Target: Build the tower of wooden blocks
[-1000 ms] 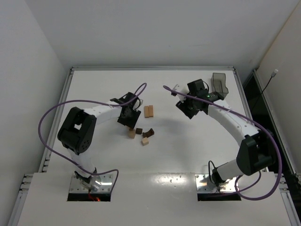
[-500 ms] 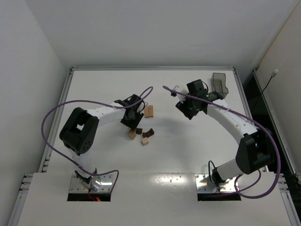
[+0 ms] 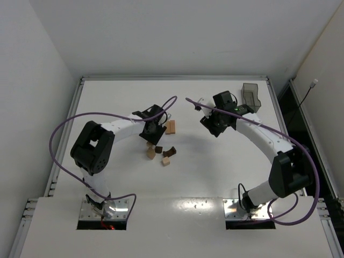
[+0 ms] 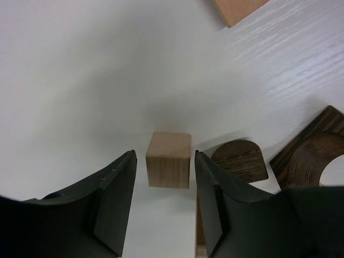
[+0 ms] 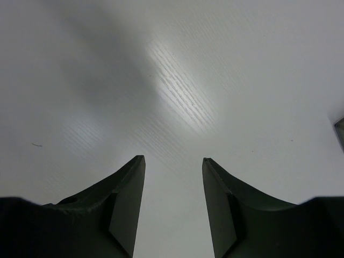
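No tower yet — the blocks (image 3: 163, 153) lay loose mid-table. The left gripper (image 4: 164, 161) hung low, jaws apart, with a tan cube (image 4: 170, 160) between them, not gripped. The right gripper (image 5: 173, 161) gaped over the table (image 5: 177, 80). That cube looked light, hard and smooth — it wanted a square pinch on two flat sides, or it would twist out.
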